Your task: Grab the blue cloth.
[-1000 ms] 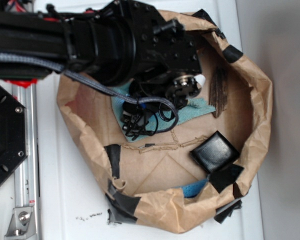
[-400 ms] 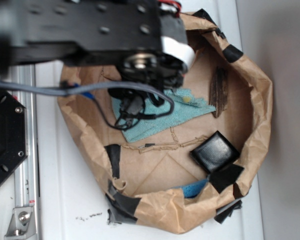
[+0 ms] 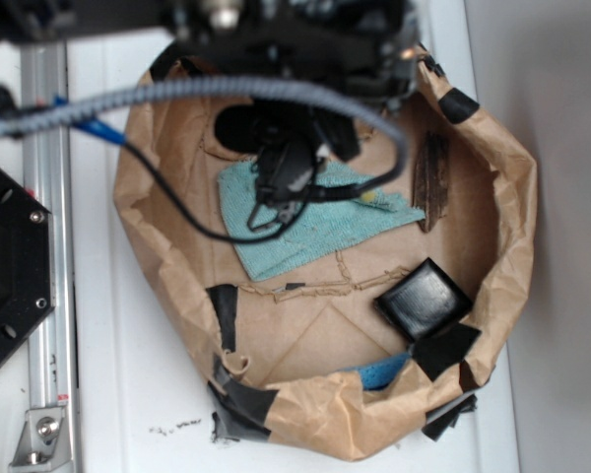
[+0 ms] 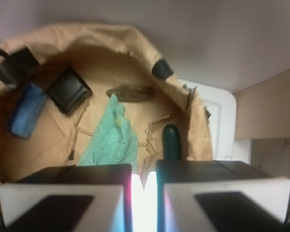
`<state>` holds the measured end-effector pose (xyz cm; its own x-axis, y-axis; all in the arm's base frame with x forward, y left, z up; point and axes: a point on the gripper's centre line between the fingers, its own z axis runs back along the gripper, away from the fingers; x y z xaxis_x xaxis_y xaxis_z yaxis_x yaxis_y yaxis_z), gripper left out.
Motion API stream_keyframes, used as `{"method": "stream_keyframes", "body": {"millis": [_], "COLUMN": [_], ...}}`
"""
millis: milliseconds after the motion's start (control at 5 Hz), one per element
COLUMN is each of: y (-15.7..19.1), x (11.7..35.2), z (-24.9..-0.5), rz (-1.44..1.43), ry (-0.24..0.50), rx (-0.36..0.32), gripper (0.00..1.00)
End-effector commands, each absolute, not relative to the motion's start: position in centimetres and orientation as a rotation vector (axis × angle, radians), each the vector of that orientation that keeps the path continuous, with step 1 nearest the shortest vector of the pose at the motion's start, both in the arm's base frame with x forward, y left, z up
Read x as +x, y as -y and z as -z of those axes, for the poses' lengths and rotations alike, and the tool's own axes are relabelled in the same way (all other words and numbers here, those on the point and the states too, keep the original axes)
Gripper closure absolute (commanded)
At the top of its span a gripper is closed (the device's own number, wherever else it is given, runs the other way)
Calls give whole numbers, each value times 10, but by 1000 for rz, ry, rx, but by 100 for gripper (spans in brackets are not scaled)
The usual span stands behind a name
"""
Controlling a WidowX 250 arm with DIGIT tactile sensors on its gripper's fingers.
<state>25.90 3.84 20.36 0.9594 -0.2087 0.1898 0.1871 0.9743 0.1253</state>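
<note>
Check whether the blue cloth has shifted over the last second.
No. The blue cloth lies at the same spot beside the dark wood piece on the paper floor; only the arm above it has gone toward the top edge.

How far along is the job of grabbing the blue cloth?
Nothing looks done yet: the blue cloth lies flat on the brown paper bowl's floor. In hand: the pincer is above it, its pads nearly together and holding nothing. Left: open, descend, close on the cloth and lift.
</note>
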Motion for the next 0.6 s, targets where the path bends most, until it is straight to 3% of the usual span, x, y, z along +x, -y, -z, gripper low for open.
{"method": "stream_keyframes", "body": {"millis": [0,200,400], "y": [-27,-18,-23], "x": [259,258,255], "z": [-141,-92,-53], "rz": [306,440,489], "ry": [154,28,-25], "rx": [-7,-50,-73], "gripper": [0,0,0]}}
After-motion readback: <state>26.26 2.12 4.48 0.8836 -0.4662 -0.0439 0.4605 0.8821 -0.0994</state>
